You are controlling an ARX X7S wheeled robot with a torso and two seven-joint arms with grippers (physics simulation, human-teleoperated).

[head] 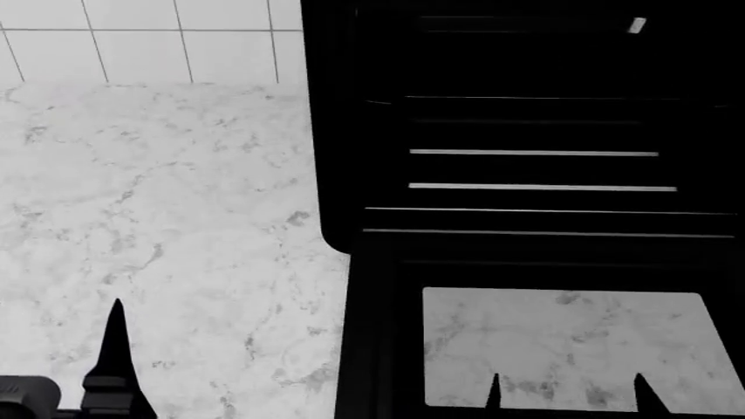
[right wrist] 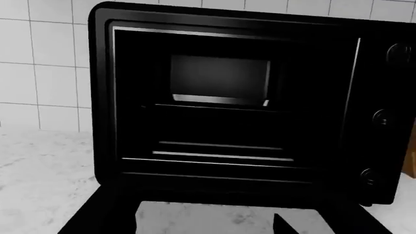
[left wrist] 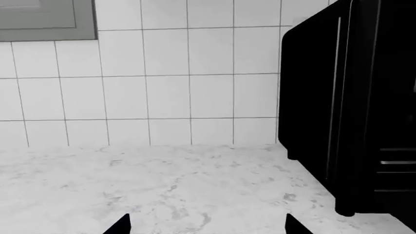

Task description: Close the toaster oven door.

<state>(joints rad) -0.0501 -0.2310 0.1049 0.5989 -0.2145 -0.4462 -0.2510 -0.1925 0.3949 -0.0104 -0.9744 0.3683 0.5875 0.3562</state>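
The glossy black toaster oven (head: 524,122) stands open on the counter, with silver wire racks (head: 536,170) inside. It also shows in the right wrist view (right wrist: 227,107), with round knobs (right wrist: 382,117) on its right panel. The toaster oven door (head: 372,349) lies folded down flat, and marble shows through its glass window (head: 559,340). Its bar handle is out of view. My right gripper (head: 568,397) is open, with its tips over the window's near edge. My left gripper (left wrist: 208,226) is open and empty above the counter, left of the oven's side (left wrist: 325,107).
A white marble countertop (head: 152,218) stretches left of the oven. A white tiled wall (left wrist: 162,73) rises behind it. A grey panel (left wrist: 39,19) hangs on the wall at the far left. A brown object's edge (right wrist: 409,156) shows right of the oven.
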